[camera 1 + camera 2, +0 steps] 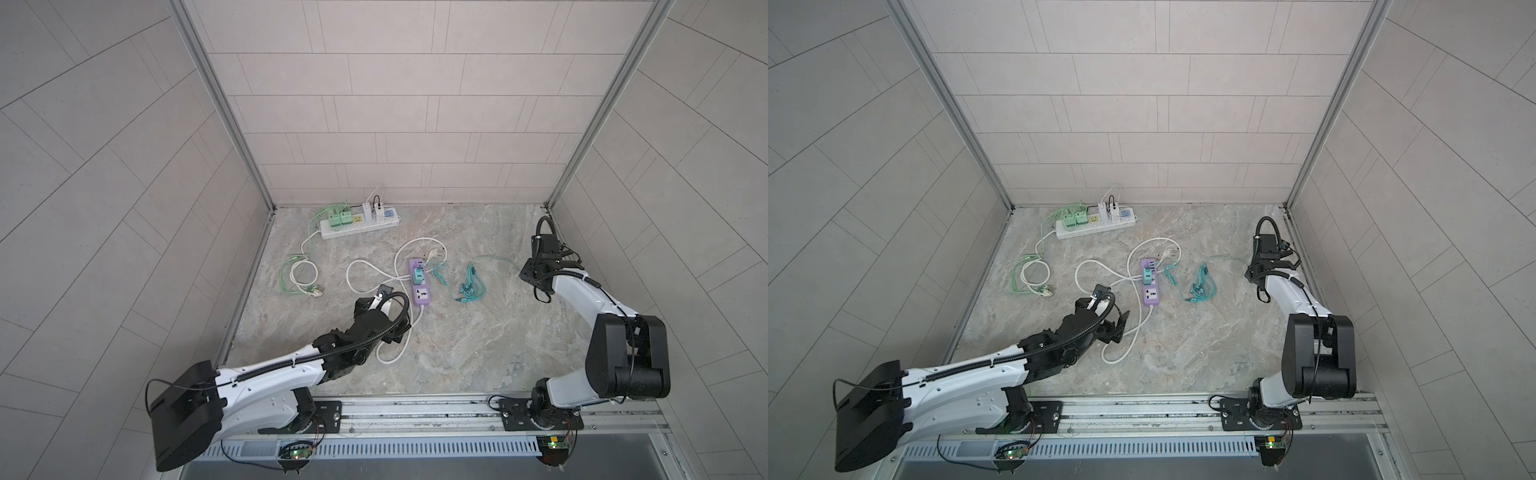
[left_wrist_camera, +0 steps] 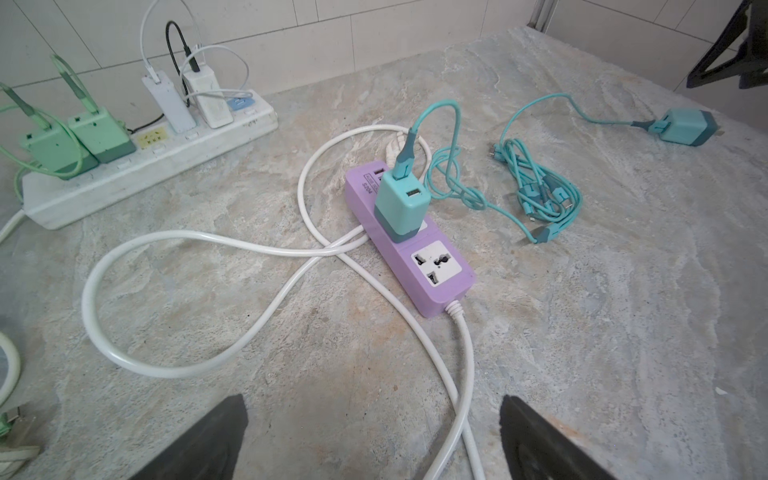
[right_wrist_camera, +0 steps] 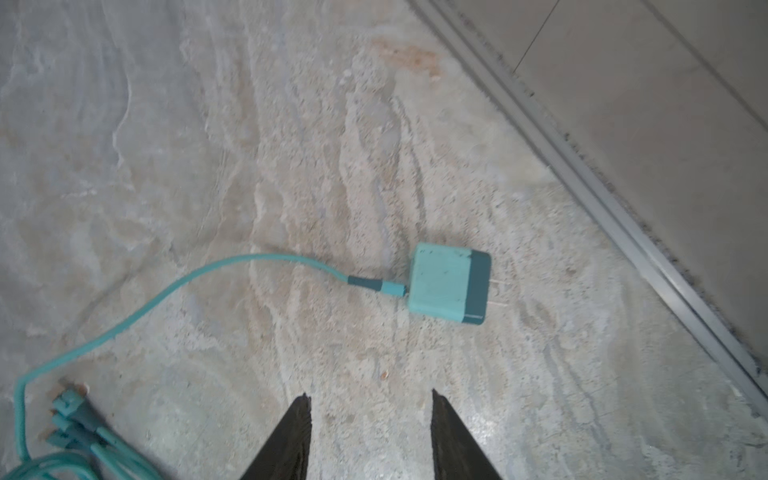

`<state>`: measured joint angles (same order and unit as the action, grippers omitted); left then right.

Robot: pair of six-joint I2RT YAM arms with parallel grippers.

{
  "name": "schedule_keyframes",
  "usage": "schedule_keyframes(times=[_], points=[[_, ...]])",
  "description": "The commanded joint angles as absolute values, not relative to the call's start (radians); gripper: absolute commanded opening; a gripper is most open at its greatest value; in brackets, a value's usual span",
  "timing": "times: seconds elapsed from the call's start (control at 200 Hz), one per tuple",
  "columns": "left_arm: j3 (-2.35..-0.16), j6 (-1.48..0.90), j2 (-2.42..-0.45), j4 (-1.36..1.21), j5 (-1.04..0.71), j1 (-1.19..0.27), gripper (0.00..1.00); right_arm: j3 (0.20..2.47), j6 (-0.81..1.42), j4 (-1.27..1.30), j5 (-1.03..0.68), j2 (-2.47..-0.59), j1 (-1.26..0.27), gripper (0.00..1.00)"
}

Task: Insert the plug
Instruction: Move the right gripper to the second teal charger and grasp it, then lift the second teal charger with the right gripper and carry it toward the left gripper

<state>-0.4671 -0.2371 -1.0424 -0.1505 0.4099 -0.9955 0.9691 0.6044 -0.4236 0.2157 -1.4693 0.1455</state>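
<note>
Print on purple strip [image 2: 399, 266] looks like S204. I count 2 strips: purple + white strip [image 2: 124, 183]. 2 teal plugs: seated plug [image 2: 401, 203] in purple, loose plug [image 3: 449, 284] flat on floor [image 3: 208, 166], ahead of my R gripper [image 3: 370, 392], jaws apart, no contact. L gripper [image 2: 372, 399] jaws wide, empty.

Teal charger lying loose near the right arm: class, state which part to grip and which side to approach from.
Grip the light teal body from above, jaws across the two free sides. It lies flat with prongs at one end and the cable leaving the other, so both ends should stay clear.
</note>
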Motion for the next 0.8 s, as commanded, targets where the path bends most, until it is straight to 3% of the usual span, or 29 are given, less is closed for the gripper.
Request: schedule_keyframes(times=[0.0, 0.265, 0.796], points=[[-0.508, -0.201, -1.022, -0.117, 0.406, -0.997, 1.0, 0.987, 0.595, -0.47, 0.286, -1.49, 0.198, 0.47], [-0.515, -0.242, -1.084, -0.164, 0.386, -0.998, 1.0, 1.037, 0.589, -0.436, 0.187, -1.612, 0.348, 0.46], [-0.578, -0.28, -1.169, -0.167, 0.401, -0.997, 1.0, 1.173, 0.605, -0.433, -0.022, -1.836, 0.403, 0.47]])
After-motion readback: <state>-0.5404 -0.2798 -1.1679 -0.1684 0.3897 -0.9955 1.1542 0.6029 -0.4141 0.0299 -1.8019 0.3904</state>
